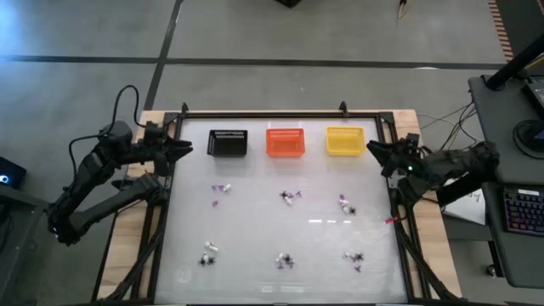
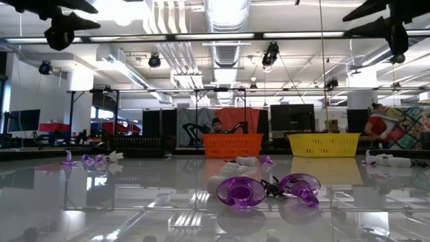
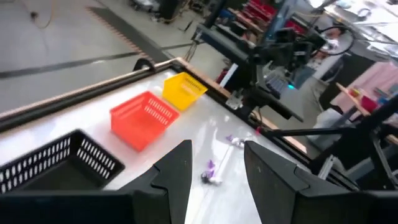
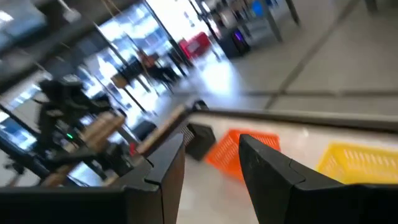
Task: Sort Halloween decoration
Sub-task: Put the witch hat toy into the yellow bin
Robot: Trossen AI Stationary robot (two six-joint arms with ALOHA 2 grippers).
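Observation:
Small Halloween trinkets lie in six little clusters on the white table: purple, white and black bits, for instance one cluster [image 1: 221,190], another [image 1: 291,197], a third [image 1: 346,204], and three nearer ones such as [image 1: 285,261]. In the low view two purple pieces [image 2: 242,190] and a black spidery bit lie closest. My left gripper [image 1: 185,149] hovers open at the table's left edge, beside the black basket [image 1: 228,143]. My right gripper [image 1: 372,150] hovers open at the right edge, near the yellow basket [image 1: 344,141]. Both are raised above the table and hold nothing.
Three baskets stand in a row along the far edge: black, orange [image 1: 286,141], yellow. A raised frame [image 1: 280,115] borders the table. A desk with a keyboard [image 1: 518,212] stands to the right. A person [image 2: 216,126] shows far behind the table.

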